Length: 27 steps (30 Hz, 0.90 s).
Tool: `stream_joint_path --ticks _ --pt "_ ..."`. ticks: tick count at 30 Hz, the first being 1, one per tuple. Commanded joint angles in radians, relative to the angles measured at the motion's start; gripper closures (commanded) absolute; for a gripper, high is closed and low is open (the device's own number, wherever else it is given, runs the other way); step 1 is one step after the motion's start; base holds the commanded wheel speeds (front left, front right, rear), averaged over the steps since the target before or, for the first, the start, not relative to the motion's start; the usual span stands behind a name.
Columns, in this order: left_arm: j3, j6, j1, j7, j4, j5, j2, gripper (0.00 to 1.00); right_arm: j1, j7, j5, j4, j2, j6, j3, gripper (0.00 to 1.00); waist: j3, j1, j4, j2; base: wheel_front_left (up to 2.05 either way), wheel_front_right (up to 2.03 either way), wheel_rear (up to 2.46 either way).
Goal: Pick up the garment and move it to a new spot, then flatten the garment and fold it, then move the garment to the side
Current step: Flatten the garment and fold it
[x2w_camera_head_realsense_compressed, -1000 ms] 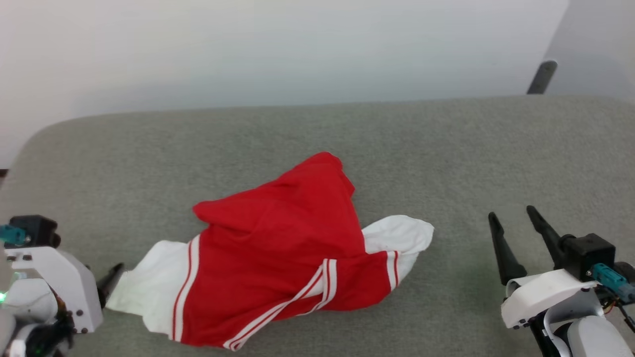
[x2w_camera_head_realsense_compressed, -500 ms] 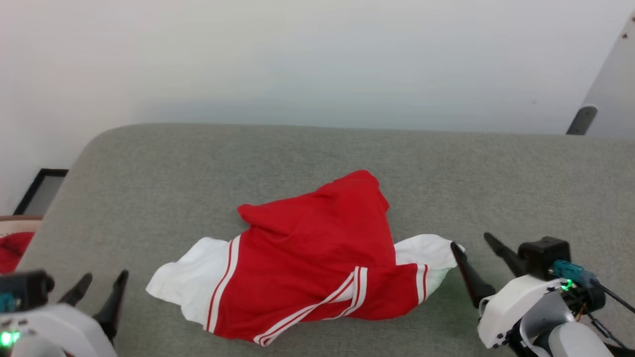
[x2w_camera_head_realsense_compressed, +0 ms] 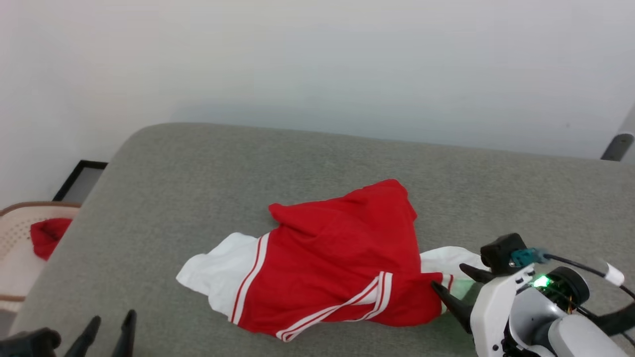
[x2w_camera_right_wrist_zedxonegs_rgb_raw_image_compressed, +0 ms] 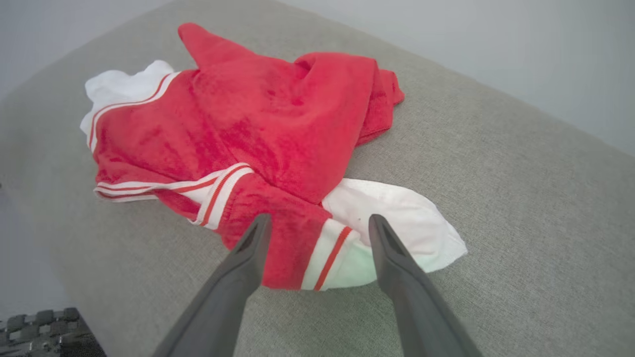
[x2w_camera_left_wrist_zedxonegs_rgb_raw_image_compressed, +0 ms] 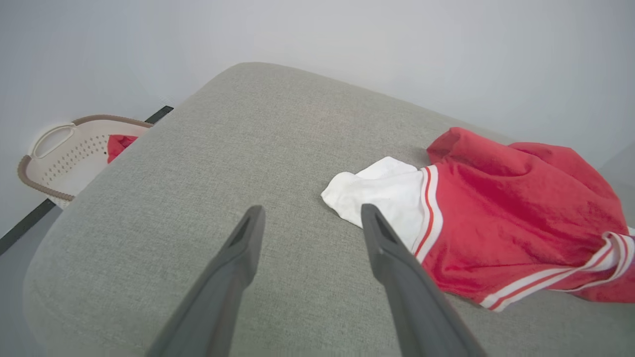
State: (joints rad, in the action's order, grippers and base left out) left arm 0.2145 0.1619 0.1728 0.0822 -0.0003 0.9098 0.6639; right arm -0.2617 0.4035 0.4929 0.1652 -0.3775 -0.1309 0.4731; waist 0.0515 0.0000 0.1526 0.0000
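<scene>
The garment lies crumpled on a grey cushioned surface; it is bright red, and both white sleeve ends are edged with thin stripes. My right gripper is open at its right white sleeve. In the right wrist view the right gripper has its two fingers on either side of the striped cuff of the garment, low over it. My left gripper is open at the lower left, apart from the cloth. In the left wrist view the left gripper points just left of the garment's other white sleeve.
A cream perforated basket with a small red cloth stands on the floor off the surface's left end, seen also as the basket. A black skirting strip runs along the foot of the wall. The pale wall runs behind the surface.
The head camera has swung, shifting the whole picture. My right gripper has closed in on the garment's right sleeve. My left gripper has drawn back from the left sleeve. The garment keeps its shape.
</scene>
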Motion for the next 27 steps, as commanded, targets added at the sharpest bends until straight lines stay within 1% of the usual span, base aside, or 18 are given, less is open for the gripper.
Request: stream_joint_path --ticks 1,7,11,14,19,20,21,22,23,27 --pt "0.002 -0.005 0.01 0.01 0.003 -0.001 -0.001 0.0 -0.015 0.023 0.013 -0.005 -0.01 0.0 0.016 0.0 0.002 0.0 0.022 0.0 0.0 0.0 0.0" --pt "0.016 -0.049 -0.017 0.04 0.053 -0.002 -0.017 0.0 -0.067 0.113 0.03 -0.001 -0.054 0.0 0.076 0.0 -0.009 0.0 0.065 0.0 0.0 0.0 0.0" --pt "0.025 -0.066 -0.044 0.069 0.078 -0.018 -0.033 0.0 -0.11 0.16 0.023 0.014 -0.084 0.0 0.11 0.0 -0.031 0.0 0.091 0.0 0.0 0.0 0.0" --pt "0.027 -0.074 -0.065 0.099 0.095 -0.027 -0.047 0.0 -0.137 0.19 0.016 0.036 -0.102 0.0 0.133 0.0 -0.047 0.0 0.106 0.0 0.0 0.0 0.0" --pt "0.025 -0.082 -0.088 0.134 0.121 -0.041 -0.067 0.0 -0.165 0.244 0.043 0.068 -0.119 0.0 0.17 0.0 -0.064 0.0 0.125 0.0 0.0 0.0 0.0" --pt "0.022 -0.081 -0.09 0.141 0.125 -0.044 -0.071 0.0 -0.168 0.252 0.046 0.071 -0.124 0.0 0.176 0.03 -0.067 0.0 0.127 0.0 0.0 0.0 0.0" --pt "0.018 -0.082 -0.091 0.147 0.128 -0.048 -0.075 0.0 -0.172 0.259 0.052 0.072 -0.129 0.0 0.188 0.27 -0.069 0.0 0.129 0.0 0.0 0.0 0.0" --pt "0.014 -0.082 -0.09 0.153 0.13 -0.052 -0.079 0.0 -0.176 0.264 0.056 0.072 -0.134 0.0 0.2 0.76 -0.071 0.0 0.131 0.0 0.0 0.0 0.0" --pt "0.009 -0.081 -0.092 0.161 0.132 -0.061 -0.081 0.0 -0.18 0.266 0.061 0.072 -0.138 0.0 0.207 1.0 -0.072 0.0 0.132 0.0 0.0 0.0 0.0" --pt "-0.015 -0.082 -0.088 0.173 0.134 -0.079 -0.095 0.0 -0.193 0.261 0.071 0.074 -0.148 0.0 0.227 1.0 -0.075 0.0 0.133 0.0 0.0 0.0 0.0"
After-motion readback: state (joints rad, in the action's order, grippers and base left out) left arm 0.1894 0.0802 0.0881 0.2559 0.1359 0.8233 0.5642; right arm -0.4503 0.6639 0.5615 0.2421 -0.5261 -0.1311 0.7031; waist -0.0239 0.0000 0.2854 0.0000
